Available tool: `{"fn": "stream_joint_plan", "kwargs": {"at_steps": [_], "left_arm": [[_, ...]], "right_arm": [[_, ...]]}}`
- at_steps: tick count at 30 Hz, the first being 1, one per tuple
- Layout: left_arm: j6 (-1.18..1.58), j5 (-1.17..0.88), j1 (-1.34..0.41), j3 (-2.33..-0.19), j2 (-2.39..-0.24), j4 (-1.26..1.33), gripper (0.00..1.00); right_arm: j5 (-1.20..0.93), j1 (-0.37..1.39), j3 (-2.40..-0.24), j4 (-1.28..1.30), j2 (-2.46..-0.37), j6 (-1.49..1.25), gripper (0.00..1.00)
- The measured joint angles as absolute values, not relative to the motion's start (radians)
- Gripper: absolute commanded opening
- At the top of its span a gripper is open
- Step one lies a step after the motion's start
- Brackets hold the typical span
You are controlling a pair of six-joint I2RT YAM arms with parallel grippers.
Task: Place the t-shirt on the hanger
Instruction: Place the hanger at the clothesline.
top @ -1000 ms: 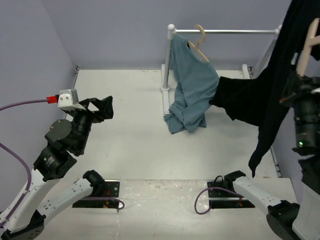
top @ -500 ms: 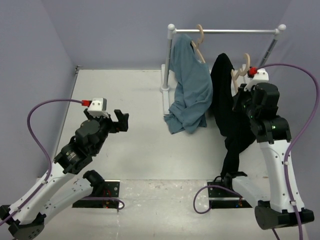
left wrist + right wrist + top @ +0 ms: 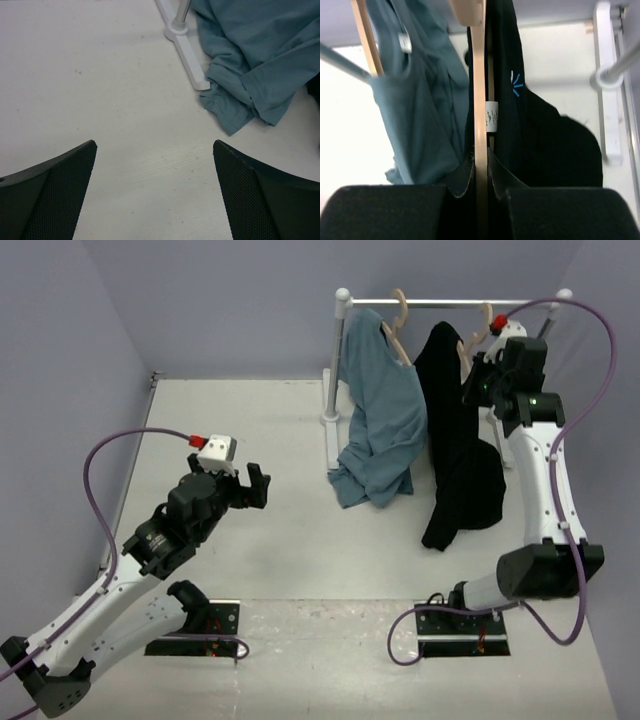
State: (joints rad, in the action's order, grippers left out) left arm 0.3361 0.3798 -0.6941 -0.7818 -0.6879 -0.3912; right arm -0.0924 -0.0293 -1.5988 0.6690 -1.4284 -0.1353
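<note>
Now hanging upper right by rail (image 3: 450,303), lowered since earlier: t-shirt (image 3: 455,445) on hanger (image 3: 479,90). Clamping hanger with right gripper (image 3: 480,175); spreading left gripper (image 3: 155,165) wide, left-centre. Hiding hanger shoulders under cloth; hook contact unclear.

This looks like a robotics lab test cell: plain lilac-grey partition walls (image 3: 200,300) box in a white table (image 3: 270,570), two black-and-white robot arms (image 3: 150,540) trailing purple cables (image 3: 95,465) are bolted at its near edge, and a small white metal clothes rail (image 3: 440,303) stands on it.
</note>
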Motion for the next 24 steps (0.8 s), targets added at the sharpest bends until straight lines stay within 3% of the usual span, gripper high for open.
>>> {"fn": "stream_joint_plan", "kwargs": {"at_steps": [5, 11, 20, 21, 22, 23, 24], "left_arm": [[0.3, 0.326, -0.694, -0.789, -0.739, -0.406, 1.0], [0.247, 0.292, -0.694, -0.834, -0.732, -0.429, 1.0], [0.213, 0.307, -0.694, -0.839, -0.69, -0.439, 1.0], [0.214, 0.319, -0.694, -0.839, -0.694, -0.439, 1.0], [0.215, 0.333, -0.694, -0.838, -0.699, -0.438, 1.0], [0.218, 0.348, -0.691, -0.836, -0.707, -0.436, 1.0], [0.221, 0.365, -0.688, -0.833, -0.717, -0.434, 1.0]], "right_arm": [[-0.105, -0.033, -1.892, 0.694, -1.648, -0.107, 0.0], [-0.108, -0.035, -2.086, 0.729, -1.845, -0.09, 0.0], [-0.128, -0.035, -2.024, 0.71, -1.884, -0.097, 0.0], [-0.131, -0.035, -2.005, 0.69, -1.875, -0.099, 0.16], [-0.134, -0.036, -1.979, 0.674, -1.862, -0.103, 0.43], [-0.137, -0.036, -1.955, 0.665, -1.846, -0.109, 0.77], [-0.141, -0.036, -1.932, 0.66, -1.829, -0.117, 0.93]]}}
